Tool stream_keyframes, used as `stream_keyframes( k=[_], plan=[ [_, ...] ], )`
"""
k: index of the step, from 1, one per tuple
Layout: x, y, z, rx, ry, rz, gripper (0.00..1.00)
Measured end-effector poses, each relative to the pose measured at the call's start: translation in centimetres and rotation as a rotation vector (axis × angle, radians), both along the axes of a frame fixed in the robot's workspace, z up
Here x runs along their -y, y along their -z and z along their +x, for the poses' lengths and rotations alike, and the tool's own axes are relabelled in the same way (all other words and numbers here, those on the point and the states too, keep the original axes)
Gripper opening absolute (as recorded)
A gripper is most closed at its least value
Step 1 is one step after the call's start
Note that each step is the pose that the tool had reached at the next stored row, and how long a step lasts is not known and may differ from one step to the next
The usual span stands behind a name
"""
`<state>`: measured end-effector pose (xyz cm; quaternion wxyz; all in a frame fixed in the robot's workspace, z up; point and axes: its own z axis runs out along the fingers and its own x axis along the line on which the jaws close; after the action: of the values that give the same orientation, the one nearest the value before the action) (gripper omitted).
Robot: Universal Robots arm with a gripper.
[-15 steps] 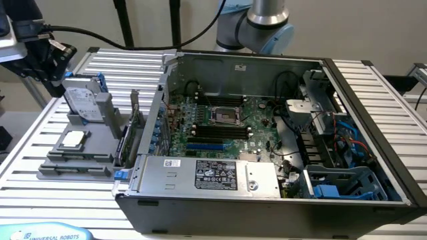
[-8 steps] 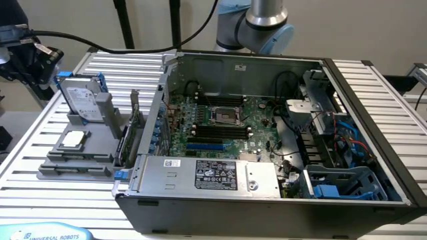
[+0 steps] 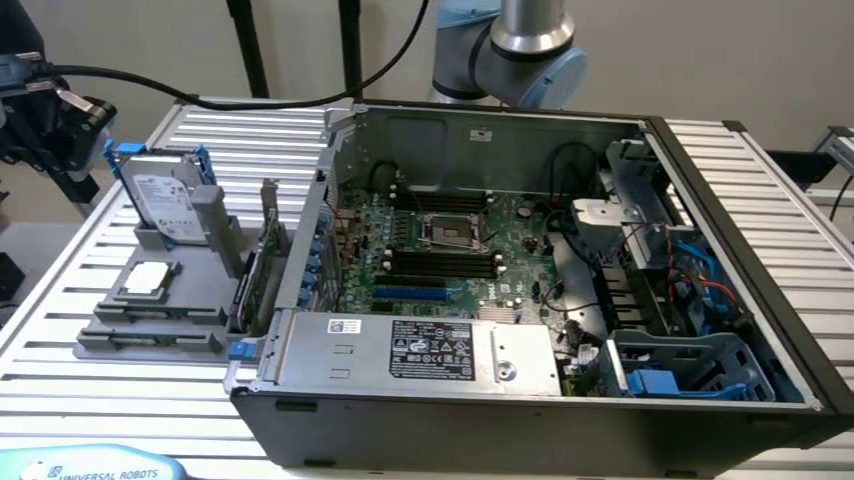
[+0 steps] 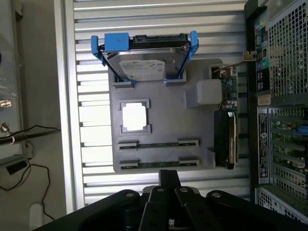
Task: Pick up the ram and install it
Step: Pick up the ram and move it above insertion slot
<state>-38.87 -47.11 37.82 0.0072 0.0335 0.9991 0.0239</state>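
Two rams, thin green sticks, lie on edge in the slots of a grey parts holder (image 4: 163,110): one ram (image 4: 159,144) and a second ram (image 4: 159,163) beside it. My gripper (image 4: 168,177) hangs above the holder's edge nearest those sticks, its black fingers shut together with nothing between them, clear of both. In the exterior view the arm's black wrist assembly (image 3: 47,115) hovers high at the far left, above and beyond the holder (image 3: 154,325). The open computer case (image 3: 534,300) shows its motherboard with black memory slots (image 3: 441,262).
On the holder stand a hard drive in a blue bracket (image 4: 144,57), a silver processor chip (image 4: 134,117) and an upright green expansion card (image 4: 226,125). The case's side wall (image 4: 279,96) rises right beside the holder. A cable hangs in the air over the slatted table's far edge.
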Motion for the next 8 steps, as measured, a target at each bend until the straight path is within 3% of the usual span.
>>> stream_keyframes(
  k=[8],
  plan=[
    [0.0,0.0,0.0,0.0,0.0,0.0,0.11]
  ],
)
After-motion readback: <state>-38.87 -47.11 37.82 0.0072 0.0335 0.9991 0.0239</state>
